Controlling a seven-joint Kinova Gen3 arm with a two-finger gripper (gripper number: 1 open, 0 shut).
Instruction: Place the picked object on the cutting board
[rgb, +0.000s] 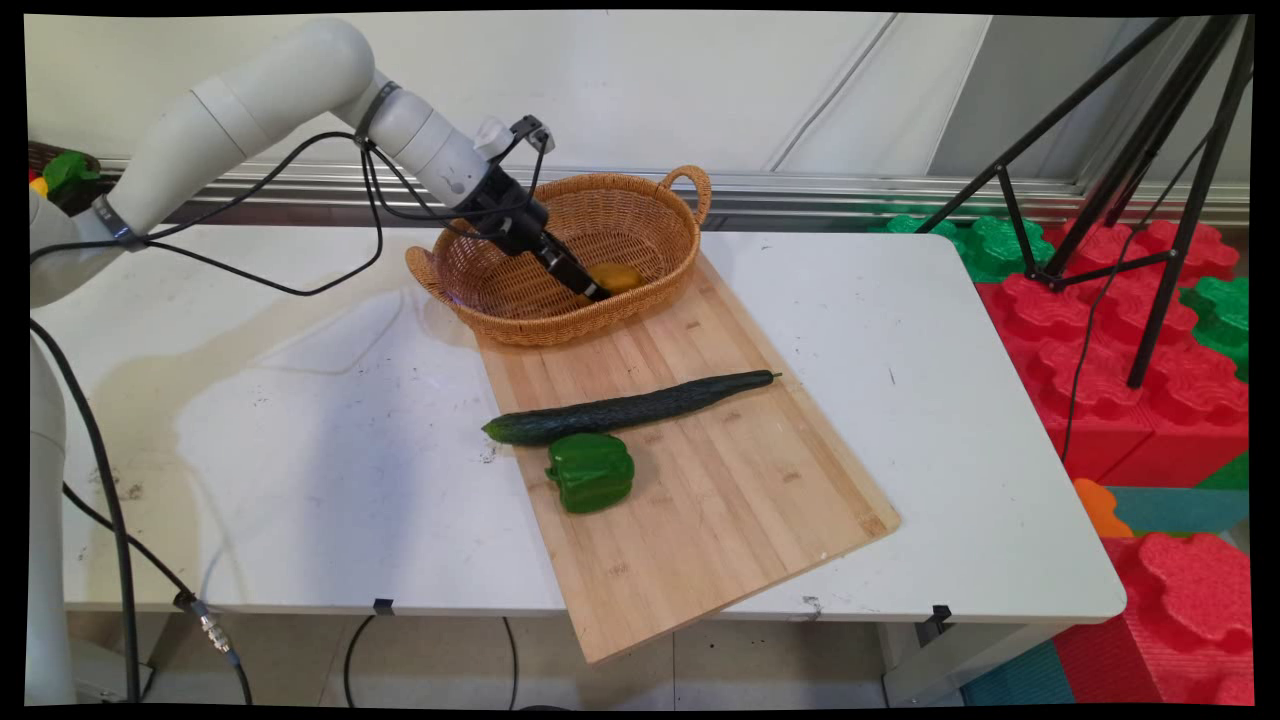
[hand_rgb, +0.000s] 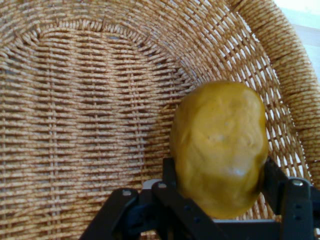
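**Arm reaching down and to the right**

The white arm (rgb: 250, 100) comes in from the upper left, wrist angled downward, black cables (rgb: 300, 210) looping below it. The end effector (rgb: 597, 290) has its two fingers closed on a yellow potato (hand_rgb: 220, 145).

Basket (rgb: 560, 300) on board's (rgb: 720, 480) far end; cucumber (rgb: 625, 408) behind pepper (rgb: 590, 472).

Main view: bright, even, diffuse light. The arm (rgb: 260, 90) throws a broad, soft shadow on the white table (rgb: 300, 440), left of the wooden board (rgb: 720, 490), and the tabletop has a faint sheen there. The green pepper (rgb: 590, 472) carries small glossy highlights. The cucumber (rgb: 620, 410) casts only a thin shadow.

Hand view: the yellow potato (hand_rgb: 220, 145) is evenly lit, with one small glint low on it. Light shows through the basket (hand_rgb: 75, 125) weave at right.
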